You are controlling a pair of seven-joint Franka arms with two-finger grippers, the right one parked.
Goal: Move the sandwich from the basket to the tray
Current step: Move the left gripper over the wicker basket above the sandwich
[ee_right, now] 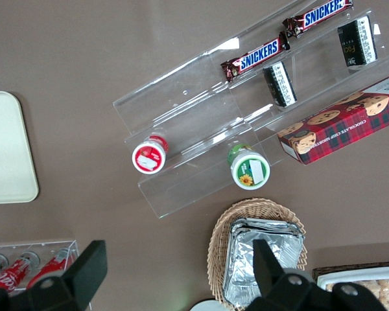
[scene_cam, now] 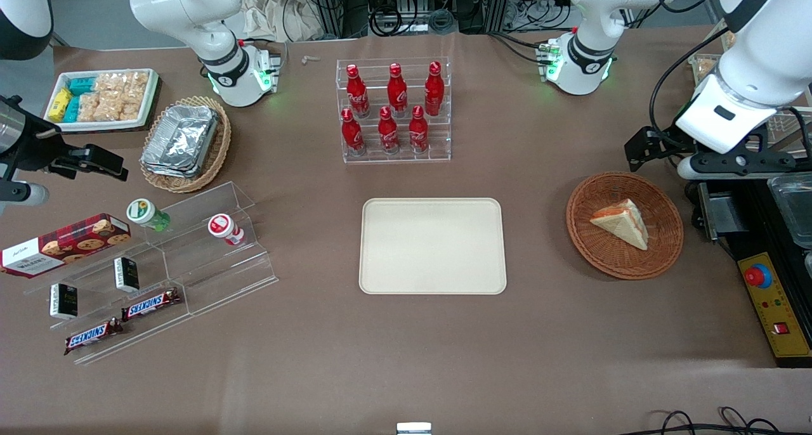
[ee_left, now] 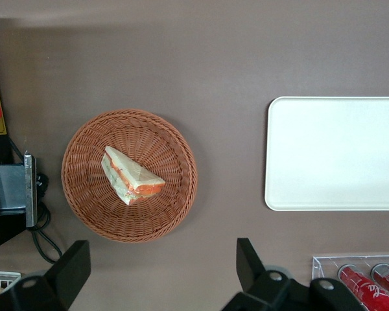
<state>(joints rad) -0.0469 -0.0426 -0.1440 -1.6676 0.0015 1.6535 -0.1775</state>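
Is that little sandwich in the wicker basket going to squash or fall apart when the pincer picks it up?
Probably soft: the sandwich is white bread with layered filling, so a hard squeeze may dent it. It looks light, and its layers might slide apart. It lies flat in the basket, so it is unlikely to roll. The open pincer hangs above the table beside the basket.

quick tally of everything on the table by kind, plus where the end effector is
cola bottles: 6
snickers bars: 2
small dark packets: 2
lidded cups: 2
cookie box: 1
foil tray stack: 1
snack packet tray: 1
sandwich: 1, in the basket
tray: 1
total: 17
end effector: open, above the table beside the basket
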